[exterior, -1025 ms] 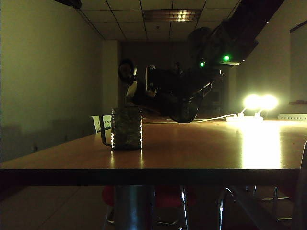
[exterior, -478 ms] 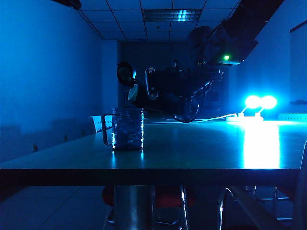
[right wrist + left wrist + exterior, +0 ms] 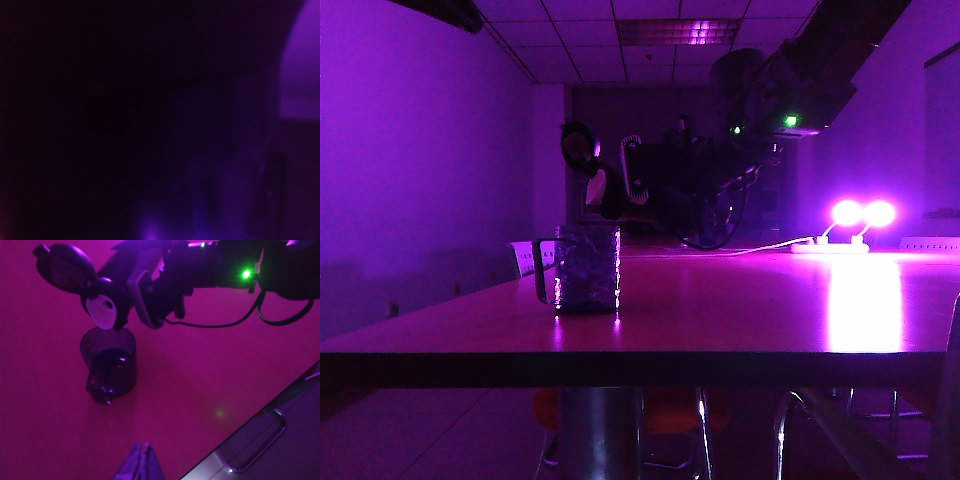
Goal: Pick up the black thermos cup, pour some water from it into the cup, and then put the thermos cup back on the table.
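Right gripper is clamped around the black thermos cup, holding it tipped nearly level in the air, lid flipped open, spout directly above the cup's mouth. The cup stands on the table, handle at nine o'clock in the exterior view. Left gripper hangs near the table's front edge, fingers pressed together, holding nothing.

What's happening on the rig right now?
The right gripper holds the black thermos cup tipped on its side, lid flipped open, spout over the cup on the table. No stream of water can be made out in the dim light. The left gripper hangs above the table, away from both.
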